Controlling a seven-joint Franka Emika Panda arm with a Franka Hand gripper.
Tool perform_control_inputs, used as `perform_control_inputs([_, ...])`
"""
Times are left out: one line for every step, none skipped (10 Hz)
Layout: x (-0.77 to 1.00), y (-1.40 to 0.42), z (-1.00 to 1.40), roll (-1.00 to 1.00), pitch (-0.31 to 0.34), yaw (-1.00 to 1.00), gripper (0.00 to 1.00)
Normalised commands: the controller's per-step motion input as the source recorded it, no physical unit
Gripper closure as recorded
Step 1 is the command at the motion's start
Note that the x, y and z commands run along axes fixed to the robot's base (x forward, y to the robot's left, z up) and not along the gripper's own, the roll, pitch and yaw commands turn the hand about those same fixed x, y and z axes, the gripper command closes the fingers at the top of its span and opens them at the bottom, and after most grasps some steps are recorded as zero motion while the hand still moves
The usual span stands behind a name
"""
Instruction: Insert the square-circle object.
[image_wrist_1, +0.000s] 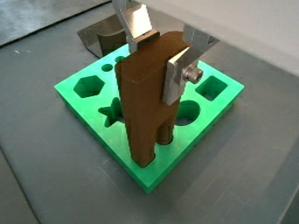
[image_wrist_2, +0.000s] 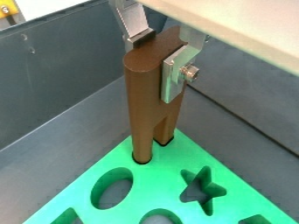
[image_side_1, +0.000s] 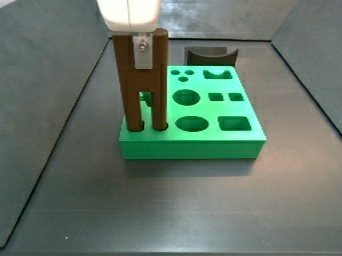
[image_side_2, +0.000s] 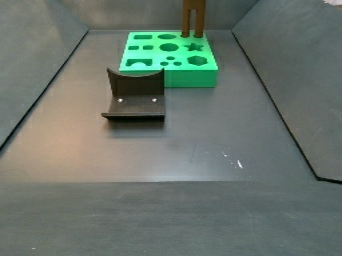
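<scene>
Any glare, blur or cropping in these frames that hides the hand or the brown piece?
In a side view the hand is topped by a blown-out white body, though the square-circle object stays sharp over the green block. In a side view the piece is cropped by the frame edge, the hand unseen; faint floor glints. In both wrist views focus is soft but legible.

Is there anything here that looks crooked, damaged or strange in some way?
Nothing stands out. The gripper holds the brown forked piece upright, with its legs down at the edge of the green block. The block lies flat and looks undamaged. The dark grey cradle sits apart on the floor.
</scene>
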Motion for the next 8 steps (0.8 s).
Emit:
perform_control_inputs([0.23,0.0,-0.54,0.03,-0.111,-0.27,1.0])
perform_control_inputs([0.14,0.0,-0.45,0.05,-0.08,-0.3,1.0])
perform_control_inputs([0.0,0.02,-0.35,0.0,-0.161,0.0,1.0])
perform_control_inputs([-0.17,0.02,-0.4,-0.02,-0.304,0.03,1.0])
perform_control_inputs([-0.15,0.0,-0.42,-0.02,-0.31,0.05,1.0])
perform_control_inputs([-0.1,0.0,-0.34,0.0,-0.244,0.04,1.0])
perform_control_inputs([-0.09,0.0,-0.33,-0.01,-0.23,0.0,1.0])
perform_control_inputs([0.0,0.0,-0.25,-0.05,-0.149,0.0,1.0])
